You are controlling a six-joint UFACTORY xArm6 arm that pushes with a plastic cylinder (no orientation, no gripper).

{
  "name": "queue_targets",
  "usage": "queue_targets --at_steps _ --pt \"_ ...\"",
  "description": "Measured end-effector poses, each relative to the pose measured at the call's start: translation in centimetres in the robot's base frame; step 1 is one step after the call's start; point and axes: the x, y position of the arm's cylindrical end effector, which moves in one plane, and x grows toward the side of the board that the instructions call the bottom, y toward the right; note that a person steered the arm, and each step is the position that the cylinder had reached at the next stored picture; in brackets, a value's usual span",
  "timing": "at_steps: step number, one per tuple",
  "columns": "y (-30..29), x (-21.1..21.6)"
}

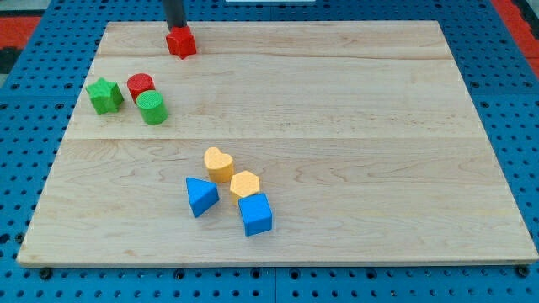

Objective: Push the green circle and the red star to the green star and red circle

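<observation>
The green circle (153, 108) stands at the view's left, touching the lower right of the red circle (140, 86). The green star (104, 95) sits just left of the red circle. The red star (180, 43) lies near the board's top edge, above and right of that group. My tip (176, 29) is at the view's top, right behind the red star's upper edge and touching it or nearly so.
A cluster sits at the board's (379, 126) lower middle: a yellow heart (219, 163), a yellow hexagon (245, 183), a blue triangle (200, 196) and a blue cube (255, 214). Blue pegboard surrounds the wooden board.
</observation>
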Motion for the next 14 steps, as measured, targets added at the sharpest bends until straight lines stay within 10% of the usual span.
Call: queue_targets --at_steps 14 --pt "9.1 7.7"
